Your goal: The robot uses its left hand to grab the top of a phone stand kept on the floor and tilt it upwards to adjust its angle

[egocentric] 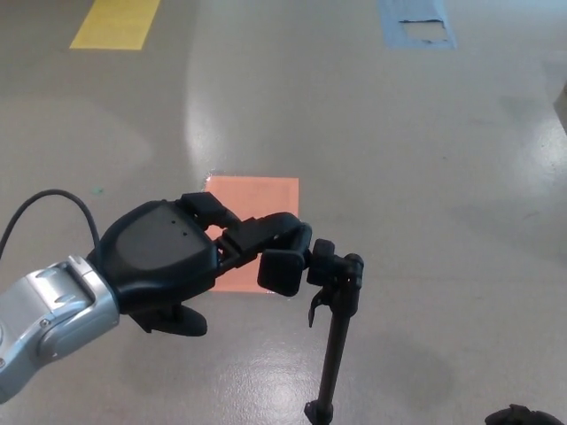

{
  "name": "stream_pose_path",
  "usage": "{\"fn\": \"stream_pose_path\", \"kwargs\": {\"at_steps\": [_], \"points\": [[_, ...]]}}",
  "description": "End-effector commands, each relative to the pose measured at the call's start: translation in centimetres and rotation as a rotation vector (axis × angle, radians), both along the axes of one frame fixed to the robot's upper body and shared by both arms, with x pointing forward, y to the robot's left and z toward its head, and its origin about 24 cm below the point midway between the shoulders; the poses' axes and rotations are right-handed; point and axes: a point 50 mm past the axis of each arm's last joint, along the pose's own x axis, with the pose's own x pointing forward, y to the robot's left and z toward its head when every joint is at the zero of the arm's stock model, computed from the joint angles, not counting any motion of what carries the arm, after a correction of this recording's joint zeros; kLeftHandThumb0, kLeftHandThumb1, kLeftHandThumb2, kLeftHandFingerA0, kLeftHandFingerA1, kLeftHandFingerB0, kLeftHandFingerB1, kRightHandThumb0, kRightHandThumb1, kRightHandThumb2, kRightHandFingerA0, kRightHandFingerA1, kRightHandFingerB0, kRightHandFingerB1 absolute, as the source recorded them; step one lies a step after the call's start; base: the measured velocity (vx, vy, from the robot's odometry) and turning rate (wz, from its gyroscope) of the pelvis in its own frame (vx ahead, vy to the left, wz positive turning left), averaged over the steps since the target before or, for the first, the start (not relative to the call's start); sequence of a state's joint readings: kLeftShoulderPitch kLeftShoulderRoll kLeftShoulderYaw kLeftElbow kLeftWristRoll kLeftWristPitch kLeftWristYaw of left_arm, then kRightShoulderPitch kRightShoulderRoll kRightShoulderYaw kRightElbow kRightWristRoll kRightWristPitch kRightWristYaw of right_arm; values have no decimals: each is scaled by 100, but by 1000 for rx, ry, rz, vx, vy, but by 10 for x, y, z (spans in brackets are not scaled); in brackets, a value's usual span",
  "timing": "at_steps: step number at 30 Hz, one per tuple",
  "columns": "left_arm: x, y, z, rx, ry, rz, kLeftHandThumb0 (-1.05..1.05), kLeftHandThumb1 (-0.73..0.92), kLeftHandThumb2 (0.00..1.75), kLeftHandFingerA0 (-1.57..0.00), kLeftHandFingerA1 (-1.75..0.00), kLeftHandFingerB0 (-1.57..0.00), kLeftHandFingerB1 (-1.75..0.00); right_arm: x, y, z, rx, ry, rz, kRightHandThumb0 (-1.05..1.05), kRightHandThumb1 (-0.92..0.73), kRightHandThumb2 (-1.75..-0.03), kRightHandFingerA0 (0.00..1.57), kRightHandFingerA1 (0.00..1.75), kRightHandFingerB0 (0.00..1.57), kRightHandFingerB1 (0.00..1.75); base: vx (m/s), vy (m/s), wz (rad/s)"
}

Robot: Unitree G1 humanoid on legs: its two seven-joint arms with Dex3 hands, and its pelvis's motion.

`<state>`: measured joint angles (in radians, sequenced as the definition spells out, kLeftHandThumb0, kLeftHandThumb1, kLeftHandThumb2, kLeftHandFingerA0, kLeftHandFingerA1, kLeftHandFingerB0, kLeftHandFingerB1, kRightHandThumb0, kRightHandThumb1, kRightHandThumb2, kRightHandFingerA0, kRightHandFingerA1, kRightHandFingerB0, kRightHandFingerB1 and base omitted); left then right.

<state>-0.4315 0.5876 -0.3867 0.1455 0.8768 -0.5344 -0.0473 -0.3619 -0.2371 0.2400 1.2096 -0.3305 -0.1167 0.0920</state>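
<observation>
Where the grey floor [425,177] is running toward the near edge of the head view, the phone stand [335,336] is standing upright, right of centre. It is showing as a slim matte black pole with a small foot collar at the bottom edge of the picture and a blocky, jointed clamp head at the top, a short curved lever hanging off the head's left side.

The left hand [190,257] is reaching in from the lower left. Its shell is smooth, rounded black plastic, joined to a brushed silver wrist, with a thin black cable [44,208] arching behind the forearm. Its thick fingers [282,266] are extending rightward and curling, the squared pad beyond them being part of the phone clamp joined to the left side of the stand's head. Whether the fingers are actually closing on the head or merely touching it cannot be told from this angle.

Behind the hand, a flat orange rectangle [266,195] is lying on the floor. A yellow patch [115,22] is sitting at the far left corner and a blue patch [418,22] at the far right. The floor is looking polished, carrying a pale sheen and faint scuffs.
</observation>
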Motion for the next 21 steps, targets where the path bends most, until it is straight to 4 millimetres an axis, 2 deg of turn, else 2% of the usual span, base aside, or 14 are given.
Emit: {"fn": "stream_pose_path", "kwargs": {"at_steps": [1,10,12,21], "points": [[-2,8,-9,35,-1,15,-61,42,77,-30,-46,0,-12,1,-6,2,-12,5,-8,-26,-61,-109,7,51,6,49,0,0,0],[-3,11,-11,43,10,29,-58,42,77,-30,-46,0,-14,2,-5,3,-13,2,-7,-25,-61,-109,7,51,6,50,0,0,0],[-4,11,-12,45,17,31,-62,44,75,-30,-45,0,-8,2,-5,3,-20,3,-2,-26,-61,-109,6,51,6,49,0,0,0],[-4,12,-13,47,24,31,-62,44,75,-31,-45,0,-7,3,-5,3,-15,0,-2,-25,-62,-109,7,51,6,49,0,0,0]]}}
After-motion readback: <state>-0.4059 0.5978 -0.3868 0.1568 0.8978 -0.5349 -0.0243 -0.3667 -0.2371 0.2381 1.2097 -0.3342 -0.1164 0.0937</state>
